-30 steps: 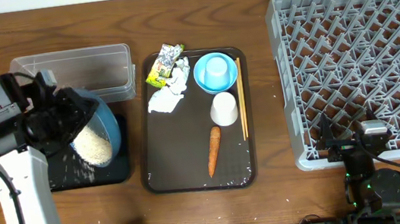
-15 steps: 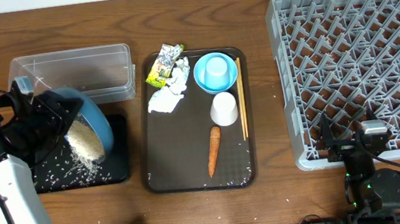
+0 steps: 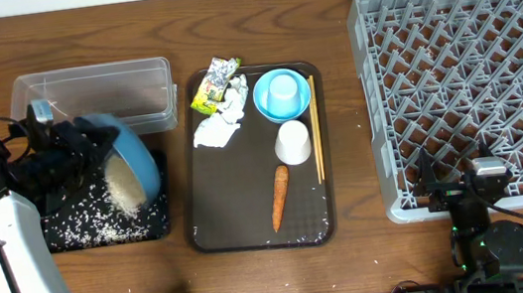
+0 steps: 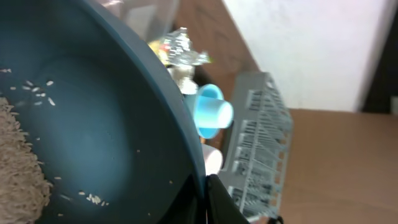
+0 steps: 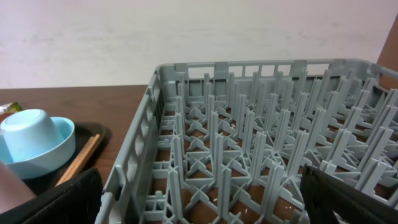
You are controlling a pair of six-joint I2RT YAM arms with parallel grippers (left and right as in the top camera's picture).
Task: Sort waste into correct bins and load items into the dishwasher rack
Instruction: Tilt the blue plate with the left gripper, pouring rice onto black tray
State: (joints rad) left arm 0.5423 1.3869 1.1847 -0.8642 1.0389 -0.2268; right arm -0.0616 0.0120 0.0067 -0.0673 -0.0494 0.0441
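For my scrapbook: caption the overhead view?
Left gripper tips round blue plate, spilling white rice grains onto shallow black tray.

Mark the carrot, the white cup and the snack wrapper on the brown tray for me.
carrot [image 3: 280, 196], overhead view, middle of its body.
white cup [image 3: 292, 143], overhead view, its centre.
snack wrapper [image 3: 213, 85], overhead view, printed middle.

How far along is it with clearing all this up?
Early on. Done: some rice lies in the black tray. In hand: the left gripper holds the plate tilted over that tray, with rice on it. Left: carrot, tissue and wrapper are unsorted. No dishes are in the rack; the bowl, blue cup, white cup and chopsticks wait. The right gripper is open.
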